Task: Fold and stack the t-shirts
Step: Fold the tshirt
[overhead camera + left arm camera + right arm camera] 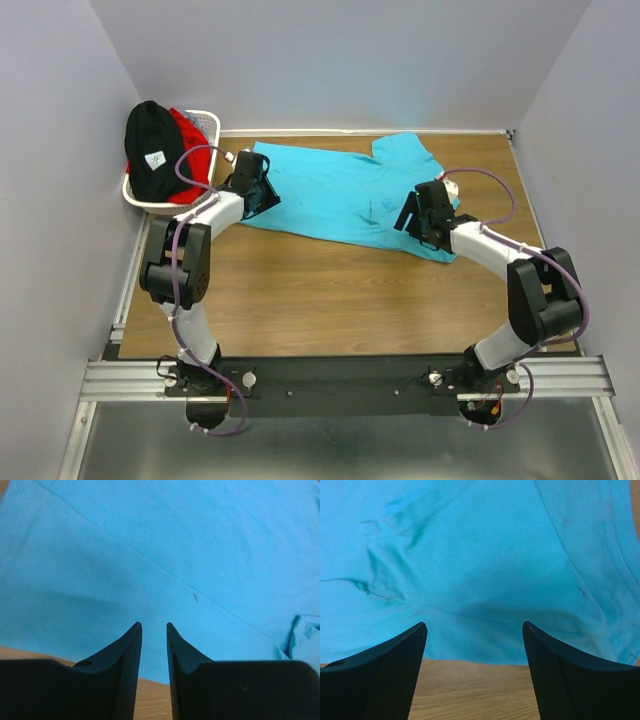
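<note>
A bright turquoise t-shirt [340, 190] lies folded in half lengthwise across the back of the wooden table. It fills the left wrist view [165, 545] and the right wrist view [480, 555]. My left gripper [258, 192] hovers at the shirt's left near edge, its jaws a narrow gap apart [154, 625] with nothing between them. My right gripper [418, 222] hovers at the shirt's right near edge, wide open [475, 625] and empty. A black t-shirt with a small white label [152, 150] and a red t-shirt [187, 135] sit heaped in the basket.
A white lattice plastic basket [208, 124] stands at the back left corner against the walls. Bare wooden table [330, 300] stretches between the shirt and the arm bases. Walls close in the left, back and right sides.
</note>
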